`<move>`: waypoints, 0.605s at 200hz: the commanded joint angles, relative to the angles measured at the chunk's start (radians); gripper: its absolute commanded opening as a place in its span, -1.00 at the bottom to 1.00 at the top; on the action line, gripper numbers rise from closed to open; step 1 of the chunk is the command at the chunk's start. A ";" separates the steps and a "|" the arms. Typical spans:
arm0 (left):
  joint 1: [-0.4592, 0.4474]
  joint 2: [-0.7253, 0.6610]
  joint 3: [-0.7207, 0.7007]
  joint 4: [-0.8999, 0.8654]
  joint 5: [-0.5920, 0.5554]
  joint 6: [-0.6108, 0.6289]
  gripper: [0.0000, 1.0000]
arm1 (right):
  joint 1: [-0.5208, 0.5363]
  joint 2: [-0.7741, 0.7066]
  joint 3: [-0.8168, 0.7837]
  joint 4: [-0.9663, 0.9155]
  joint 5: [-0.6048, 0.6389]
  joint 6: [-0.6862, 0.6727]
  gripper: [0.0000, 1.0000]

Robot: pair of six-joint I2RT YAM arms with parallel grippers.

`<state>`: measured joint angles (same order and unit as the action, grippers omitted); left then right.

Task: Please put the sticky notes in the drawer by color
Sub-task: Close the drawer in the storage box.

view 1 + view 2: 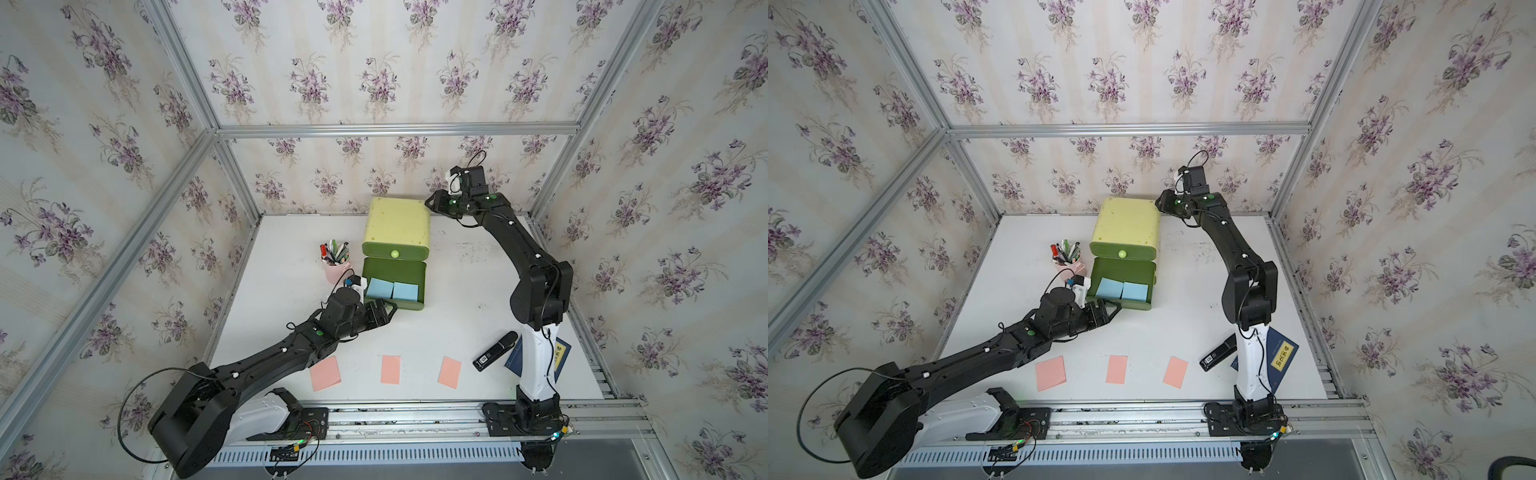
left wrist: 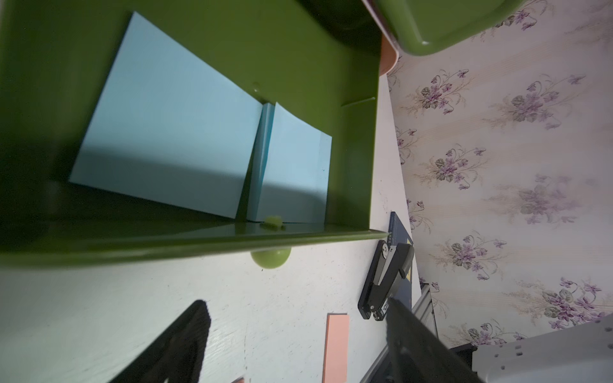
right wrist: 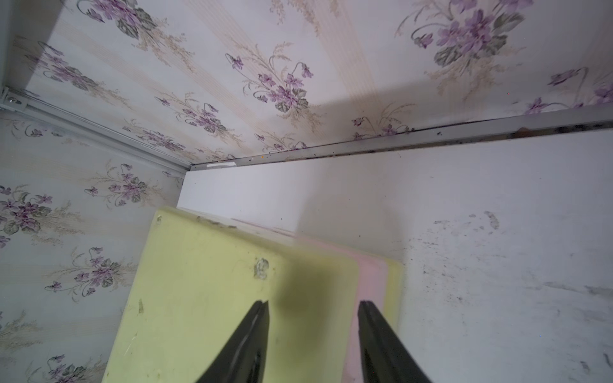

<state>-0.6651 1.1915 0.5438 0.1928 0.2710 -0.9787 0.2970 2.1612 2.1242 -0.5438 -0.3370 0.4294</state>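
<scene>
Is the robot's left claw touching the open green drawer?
Apart. In the left wrist view, bare table shows between the left gripper and the open drawer.

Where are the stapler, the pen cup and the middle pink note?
stapler [image 1: 496, 351]: in a top view, middle of its body.
pen cup [image 1: 332, 270]: in a top view, its pink wall.
middle pink note [image 1: 390, 369]: in a top view, sheet centre.

You've got the drawer chest [image 1: 1125, 226] with one lower drawer [image 1: 1125, 270] pulled out, two blue sticky notes [image 1: 1109, 287] side by side inside. Three pink sticky notes [image 1: 1116, 369] lie in a row on the table [image 1: 1183, 291] (well apart). Your left gripper [image 1: 1115, 309] sits just beside that drawer's front corner.
</scene>
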 commanded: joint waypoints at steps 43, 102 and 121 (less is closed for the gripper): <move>-0.001 0.041 -0.003 0.043 0.000 0.003 0.64 | 0.008 -0.028 -0.095 0.073 -0.064 0.004 0.00; 0.002 0.097 0.108 -0.024 -0.063 0.092 0.66 | 0.014 -0.027 -0.174 0.062 -0.075 -0.028 -0.01; 0.011 0.134 0.163 -0.049 -0.046 0.118 0.68 | 0.014 -0.034 -0.191 0.051 -0.071 -0.035 -0.01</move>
<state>-0.6617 1.2911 0.6559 0.1772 0.2398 -0.9234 0.3042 2.1216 1.9591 -0.3538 -0.4088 0.4294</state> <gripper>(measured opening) 0.833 0.495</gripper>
